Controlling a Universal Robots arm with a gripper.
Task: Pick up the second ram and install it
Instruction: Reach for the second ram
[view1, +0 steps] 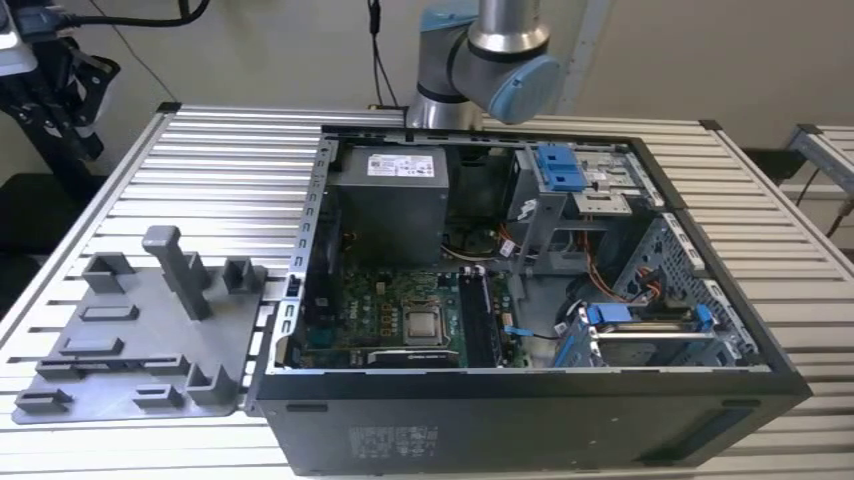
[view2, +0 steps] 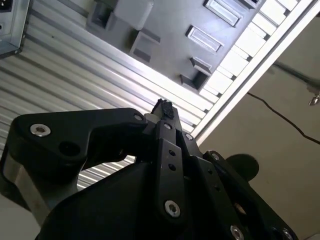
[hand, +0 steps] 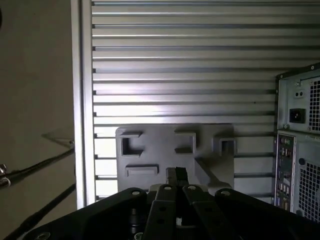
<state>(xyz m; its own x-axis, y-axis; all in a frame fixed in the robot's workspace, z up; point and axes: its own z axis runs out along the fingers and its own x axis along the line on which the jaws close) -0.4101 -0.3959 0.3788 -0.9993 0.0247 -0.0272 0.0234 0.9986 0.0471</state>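
In both wrist views my gripper (view2: 164, 107) (hand: 176, 173) is shut, its black fingertips pressed together with nothing visible between them. It hangs high above the slatted table, over the grey moulded holder plate (view2: 170, 30) (hand: 165, 145). In the exterior view that holder plate (view1: 120, 340) lies left of the open computer case (view1: 534, 420) and carries a dark stick. Inside the case, slim dark sticks (view1: 475, 318) stand edge-on in the motherboard slots right of the processor. I cannot tell which of all these dark sticks, on the holder plate or in the case, is the second ram.
The arm's base (view1: 474, 60) rises behind the case at the table's far side. The case's rear panel (hand: 300, 150) lies beside the holder. A tall grey post (view1: 174, 265) stands on the holder. Cables (hand: 35, 165) hang past the table's edge. A black stand (view1: 54, 90) is at the exterior view's left.
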